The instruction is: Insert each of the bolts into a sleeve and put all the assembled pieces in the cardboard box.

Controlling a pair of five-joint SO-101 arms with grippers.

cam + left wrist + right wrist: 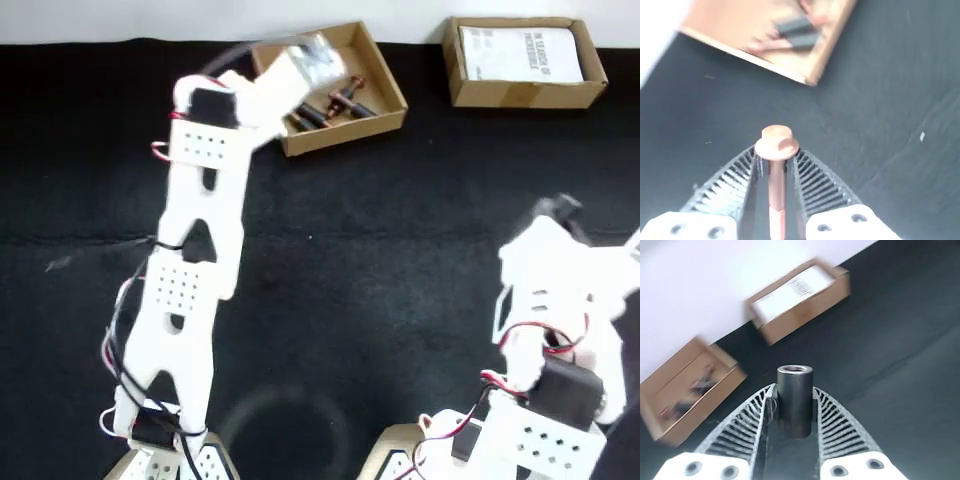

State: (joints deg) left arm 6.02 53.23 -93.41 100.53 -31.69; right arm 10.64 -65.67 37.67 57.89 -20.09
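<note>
I see the copper-coloured bolt [774, 170], hex head standing just past the fingertips, pinched by its shank in the left gripper [775, 156], whose ribbed black fingers are closed tight on it close to the cardboard box [350, 128]. The sleeve [795, 400], a dark grey cylinder with its open bore facing outward, sits clamped the same way in the right gripper [795, 390], well apart from that box. Inside the box lie a few assembled pieces [335, 103], dark sleeves on copper bolts.

2 white arms [195, 250] carry red-black cables [530, 332], ribbed black fingers [730, 182].
</note>
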